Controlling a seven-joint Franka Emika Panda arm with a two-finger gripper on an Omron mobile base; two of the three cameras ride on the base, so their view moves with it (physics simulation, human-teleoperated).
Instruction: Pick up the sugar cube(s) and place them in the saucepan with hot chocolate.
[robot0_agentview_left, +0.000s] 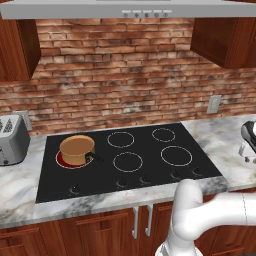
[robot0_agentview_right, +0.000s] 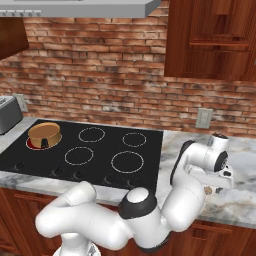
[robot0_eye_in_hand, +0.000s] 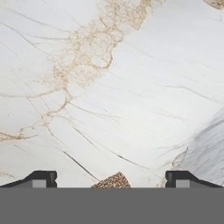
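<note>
The saucepan with hot chocolate (robot0_agentview_left: 76, 149) is a small copper-orange pot with a light brown top, standing on the red-glowing front left burner (robot0_agentview_right: 45, 134). My gripper (robot0_eye_in_hand: 111, 178) points straight down at the marble counter right of the cooktop, its jaws wide open. A brown speckled sugar cube (robot0_eye_in_hand: 111, 181) lies on the marble midway between the two fingertips (robot0_eye_in_hand: 43, 178), at the bottom edge of the hand view. In the right base view the sugar cube (robot0_agentview_right: 207, 190) is a small brown spot under the hand. Nothing is held.
The black cooktop (robot0_agentview_left: 150, 167) with several burner rings lies between me and the saucepan. A grey toaster (robot0_agentview_left: 12, 139) stands on the counter at far left. A wall outlet (robot0_agentview_right: 203, 118) sits on the brick wall behind the gripper. The counter's front edge runs close below the hand.
</note>
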